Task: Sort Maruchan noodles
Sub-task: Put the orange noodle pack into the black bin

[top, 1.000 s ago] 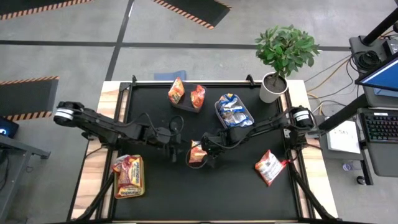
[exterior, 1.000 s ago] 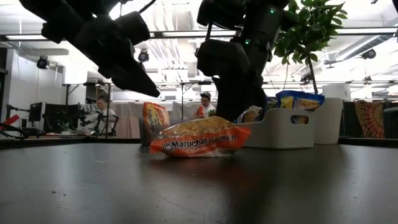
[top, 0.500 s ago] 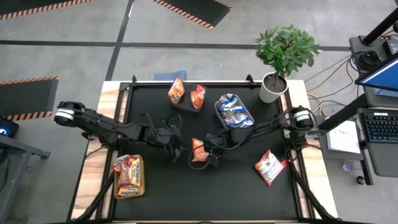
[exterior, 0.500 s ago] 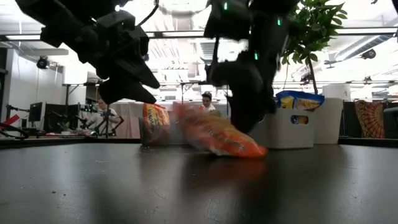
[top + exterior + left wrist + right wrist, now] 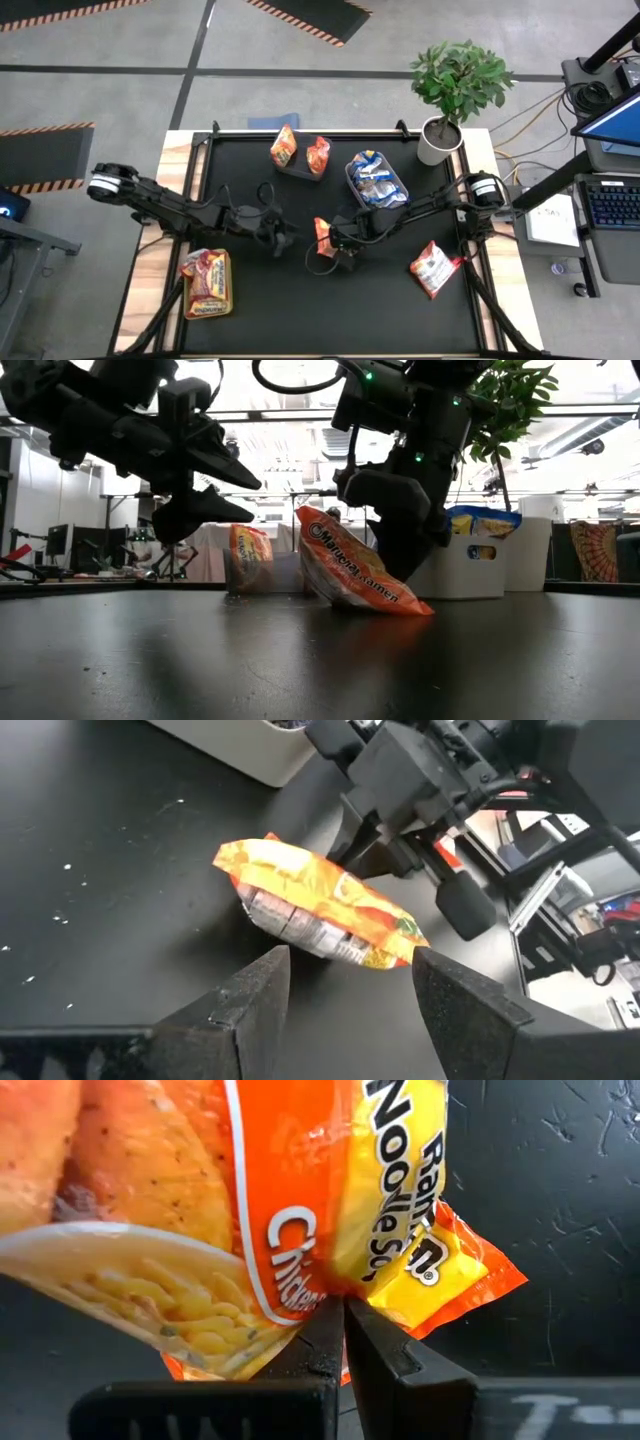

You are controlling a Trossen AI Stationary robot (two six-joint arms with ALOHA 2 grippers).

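Even overhead light, my arms backlit at counter level

From above I see the black counter (image 5: 250,300) flat and evenly lit, with only soft shadows. At counter level, bright ceiling lights (image 5: 300,420) behind turn my arms to dark shapes, and the counter shows a dull sheen. In my right wrist view the orange noodle packet (image 5: 250,1210) is close, glossy and slightly soft; my left wrist view stays sharp.

a noodle packet (image 5: 322,237) sits tilted mid-bench (image 5: 250,310), the right gripper (image 5: 338,243) at its right edge, the left gripper (image 5: 288,238) just left; behind stands a bin (image 5: 350,178), a potted plant (image 5: 455,85) further right
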